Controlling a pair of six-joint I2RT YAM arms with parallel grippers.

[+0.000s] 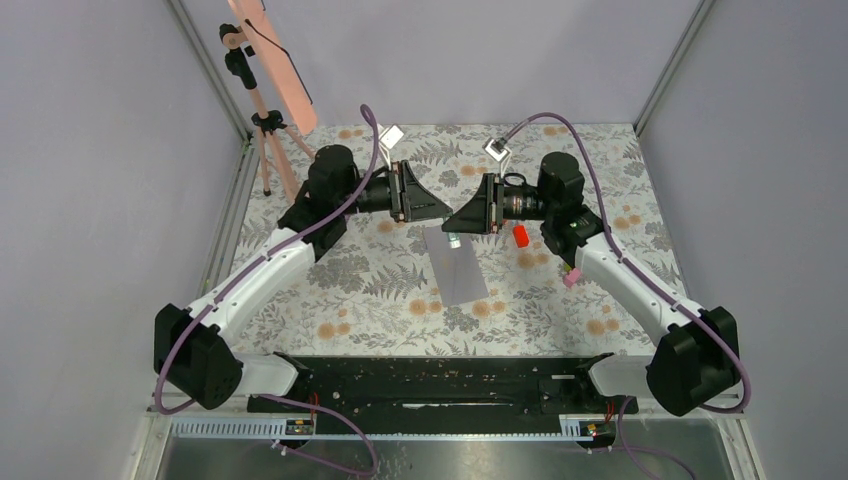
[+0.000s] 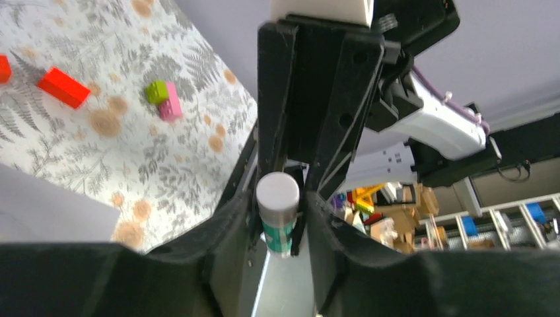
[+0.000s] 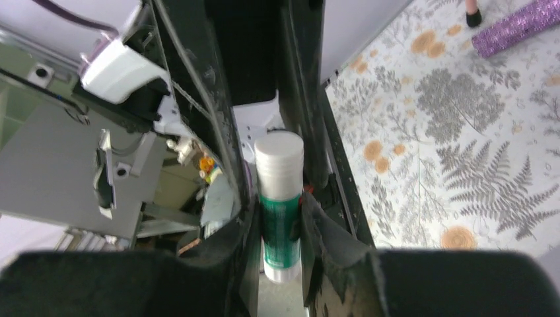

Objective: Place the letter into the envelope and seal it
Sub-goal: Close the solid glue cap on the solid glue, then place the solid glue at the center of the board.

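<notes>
The grey-lilac envelope lies flat mid-table, its corner showing in the left wrist view. The letter is hidden. High above the envelope's far end, a glue stick with a green label and white cap stands between both grippers, which meet nose to nose. My left gripper is opening around the stick, whose cap end points towards its camera. My right gripper is shut on the green body, with the white cap sticking out past its fingertips.
A red block and a pink block lie right of the envelope. The left wrist view shows the red block and a green-and-pink block. A tripod with a pink panel stands at the back left.
</notes>
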